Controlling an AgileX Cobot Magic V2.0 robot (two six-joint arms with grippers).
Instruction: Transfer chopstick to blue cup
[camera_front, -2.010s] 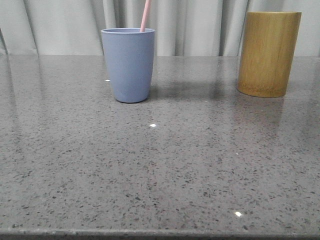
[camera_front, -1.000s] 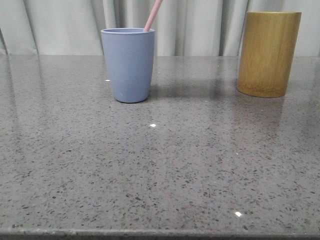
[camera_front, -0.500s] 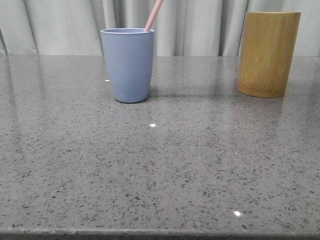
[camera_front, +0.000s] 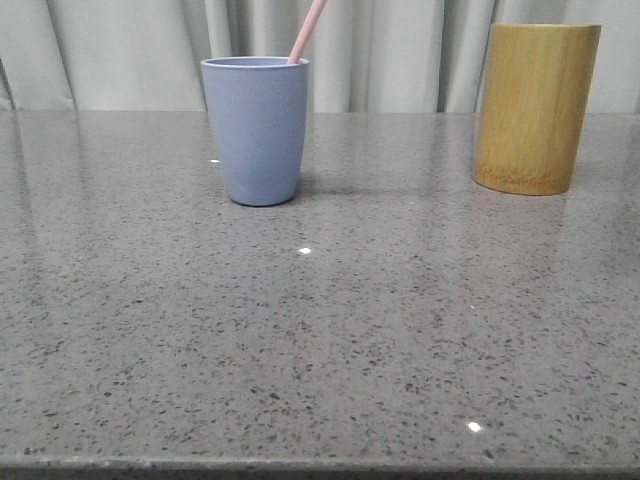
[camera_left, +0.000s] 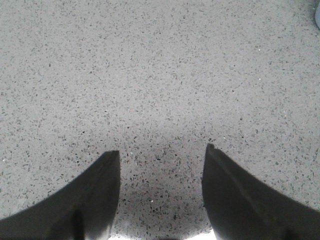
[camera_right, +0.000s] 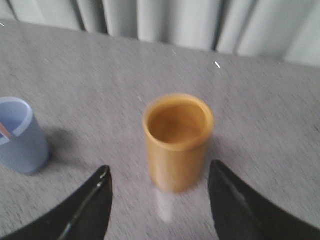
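Grey curtain (camera_front: 390, 50), pleated, closes off the far side of the scene.

Table (camera_front: 320, 340): grey speckled stone, glossy, bearing two vessels well apart from each other.

Bamboo cylinder (camera_front: 537, 105): yellow-brown, upright, far right of the table; the right wrist view shows its inside bare.

Blue cup (camera_front: 257, 130): periwinkle, upright, far left of centre, its mouth open upward.

Right gripper (camera_right: 160, 200): two dark fingers spread wide, nothing between them; it hangs above the table with the bamboo cylinder between and beyond the fingertips and the blue cup off to one side. The picture is blurred.

Left gripper (camera_left: 161, 165): fingers parted, holding nothing, pointed down at bare table; a sliver of the blue cup sits at the frame's corner.

Chopstick (camera_front: 306, 32): pale pink, standing inside the blue cup, long axis steep and leaning toward the right, upper end rising past the rim and out of the front frame. No finger touches it.

Judgement: the transfer appears not yet made; the chopstick lies well apart from both sets of fingers, and a grasp looks needed.
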